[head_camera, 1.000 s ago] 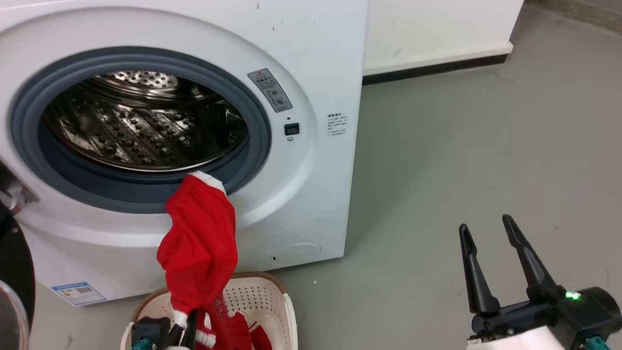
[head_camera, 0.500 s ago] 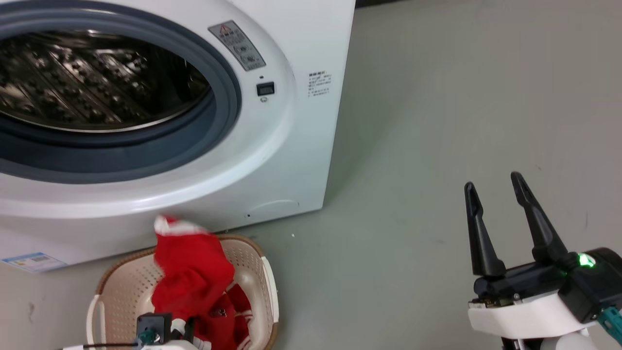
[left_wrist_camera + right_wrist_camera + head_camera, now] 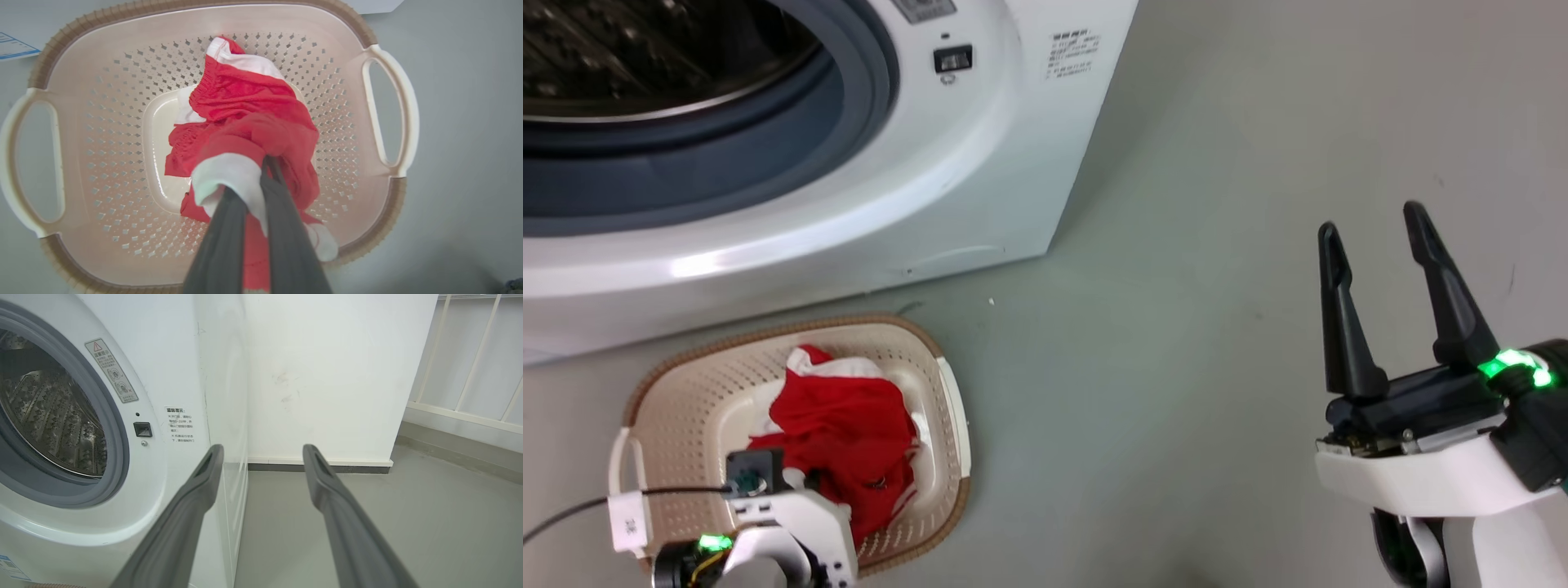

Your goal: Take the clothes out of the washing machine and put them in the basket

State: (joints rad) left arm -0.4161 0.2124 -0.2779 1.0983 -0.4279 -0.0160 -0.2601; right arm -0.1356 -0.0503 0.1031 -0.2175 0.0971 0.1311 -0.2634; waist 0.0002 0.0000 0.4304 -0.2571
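Left wrist view gives us the grip: left gripper (image 3: pixel 261 167) jaws clamped on a white-trimmed fold of the red clothes (image 3: pixel 253 102), the rest heaped in the basket (image 3: pixel 102 122) toward 12 o'clock from the tips. Head view adds layout: basket at 7 o'clock, washer (image 3: pixel 980 155) at 11, right gripper (image 3: pixel 1371 219) at 4, jaws apart over the floor (image 3: pixel 1217 327). Right wrist view shows us the drum (image 3: pixel 49 416) at 9 o'clock.

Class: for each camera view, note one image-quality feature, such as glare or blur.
Head view: a glare streak crosses the washing machine below its porthole. Left wrist view: the left gripper, shut on the clothes, is blurred; the basket is sharp. Right wrist view: the right gripper is blurred; the drum glints.
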